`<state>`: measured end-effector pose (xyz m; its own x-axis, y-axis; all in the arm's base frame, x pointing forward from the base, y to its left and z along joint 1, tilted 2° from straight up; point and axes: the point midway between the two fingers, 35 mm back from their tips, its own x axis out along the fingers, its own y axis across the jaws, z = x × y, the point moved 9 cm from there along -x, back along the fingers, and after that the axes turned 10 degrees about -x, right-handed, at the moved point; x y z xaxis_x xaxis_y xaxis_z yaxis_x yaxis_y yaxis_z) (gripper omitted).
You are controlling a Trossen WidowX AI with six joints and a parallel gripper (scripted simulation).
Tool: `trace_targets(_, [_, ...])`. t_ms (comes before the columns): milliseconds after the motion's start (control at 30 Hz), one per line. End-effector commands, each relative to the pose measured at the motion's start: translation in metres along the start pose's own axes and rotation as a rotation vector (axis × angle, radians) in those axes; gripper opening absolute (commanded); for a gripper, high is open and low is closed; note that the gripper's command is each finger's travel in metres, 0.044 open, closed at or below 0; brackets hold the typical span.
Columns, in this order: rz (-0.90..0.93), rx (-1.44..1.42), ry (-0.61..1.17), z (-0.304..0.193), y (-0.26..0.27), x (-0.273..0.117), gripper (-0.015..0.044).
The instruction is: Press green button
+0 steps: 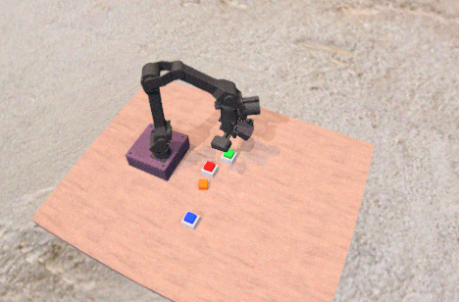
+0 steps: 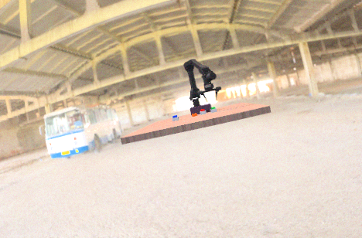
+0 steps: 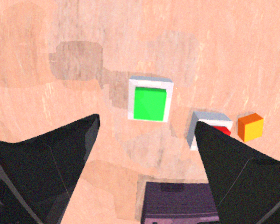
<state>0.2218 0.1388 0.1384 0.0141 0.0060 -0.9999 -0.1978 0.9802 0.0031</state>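
Note:
The green button point(image 1: 229, 154) point(image 2: 213, 108) point(image 3: 150, 104) sits in its white housing on the table, with its cap standing up. My gripper point(image 1: 232, 137) point(image 2: 211, 93) point(image 3: 148, 123) is open and empty, pointing down above the table close to the green button. In the wrist view the button shows between the two fingers, a little above the line of their tips. The fingers stand clear above it and do not touch it.
The red button point(image 1: 209, 167) point(image 2: 203, 111) point(image 3: 223, 131) is beside the green one, partly behind a finger in the wrist view. An orange block point(image 1: 203, 184) point(image 2: 194, 114) point(image 3: 250, 128) lies beyond it. A blue button point(image 1: 190, 218) point(image 2: 175, 117) stands farther off. The purple base point(image 1: 170, 169) point(image 3: 181, 200) is near.

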Motion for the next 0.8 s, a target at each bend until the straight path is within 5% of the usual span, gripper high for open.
trace_targets(0, [-0.003, 0.004, 0.019, -0.004, 0.0, 0.02, 0.019])
trace_targets(233, [-0.003, 0.004, 0.019, -0.004, 0.0, 0.02, 0.002])
trace_targets(767, [-0.003, 0.004, 0.019, -0.003, 0.0, 0.032, 0.002])
